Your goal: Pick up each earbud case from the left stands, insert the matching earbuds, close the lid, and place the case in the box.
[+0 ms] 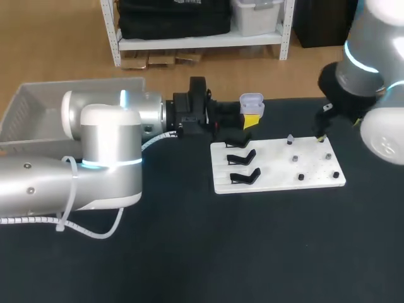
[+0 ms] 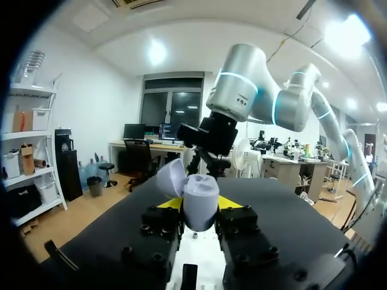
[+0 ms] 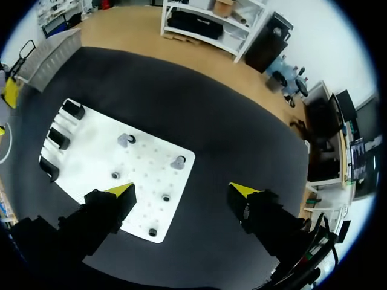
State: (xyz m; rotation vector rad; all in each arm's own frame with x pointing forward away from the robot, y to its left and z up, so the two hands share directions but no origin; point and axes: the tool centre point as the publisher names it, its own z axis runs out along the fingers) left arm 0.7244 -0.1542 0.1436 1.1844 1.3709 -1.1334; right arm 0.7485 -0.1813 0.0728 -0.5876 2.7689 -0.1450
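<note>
The left claw [image 2: 201,204] pinches the pale lavender, open-lidded earbud case [image 2: 197,192], clear of the black stands [image 1: 242,158]. The right claw [image 3: 181,190] hangs spread above the white pegboard [image 3: 151,158] carrying small grey earbuds [image 3: 178,162]. Inserting, closing and placing in the pale plastic box [image 1: 63,88] seem left to do.

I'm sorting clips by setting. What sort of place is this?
Likely a robotics lab bench: left arm and right arm over a black table, a white stand board, a grey box.
</note>
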